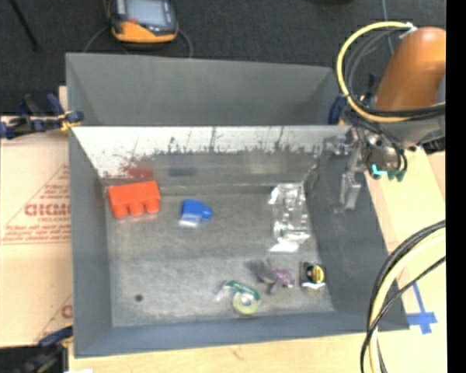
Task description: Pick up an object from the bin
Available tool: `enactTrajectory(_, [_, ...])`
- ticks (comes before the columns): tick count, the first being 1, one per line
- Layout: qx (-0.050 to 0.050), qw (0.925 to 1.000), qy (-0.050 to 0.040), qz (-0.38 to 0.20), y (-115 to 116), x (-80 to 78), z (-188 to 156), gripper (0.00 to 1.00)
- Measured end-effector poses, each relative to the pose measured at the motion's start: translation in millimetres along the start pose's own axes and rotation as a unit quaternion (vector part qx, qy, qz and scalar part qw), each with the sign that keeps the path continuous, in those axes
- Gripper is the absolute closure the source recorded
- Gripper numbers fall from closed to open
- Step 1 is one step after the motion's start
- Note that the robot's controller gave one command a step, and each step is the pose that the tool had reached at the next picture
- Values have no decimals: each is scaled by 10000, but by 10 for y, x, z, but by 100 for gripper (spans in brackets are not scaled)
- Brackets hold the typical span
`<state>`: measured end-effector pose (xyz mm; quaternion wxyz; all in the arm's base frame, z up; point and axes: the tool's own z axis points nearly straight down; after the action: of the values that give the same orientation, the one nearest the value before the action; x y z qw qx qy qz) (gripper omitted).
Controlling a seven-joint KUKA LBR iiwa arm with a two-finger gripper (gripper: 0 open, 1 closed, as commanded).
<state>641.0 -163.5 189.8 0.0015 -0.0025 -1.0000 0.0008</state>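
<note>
Gripper [348, 186] hangs over the right wall of the bin [217, 99], just right of a clear crinkled wrapper [289, 216]; how wide it stands cannot be told. Toward the front lie a yellow-black piece [313, 276] and a green-white ring [245, 298]. A blue piece [194, 212] and an orange block [134, 199] sit well apart to the left.

The arm [388, 142] (orange cover [412, 64], cables [346, 49] looped round) reaches in from the right, wrist pointing down.

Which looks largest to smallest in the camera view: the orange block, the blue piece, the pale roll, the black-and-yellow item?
1. Orange block, clearly largest.
2. Blue piece and pale roll: they look about alike, so I won't rank them.
3. Black-and-yellow item, smallest.
</note>
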Motion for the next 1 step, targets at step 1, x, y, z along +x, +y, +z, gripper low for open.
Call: enactTrajectory(1, [26,9880,-66,-1544,467,707,1072,0])
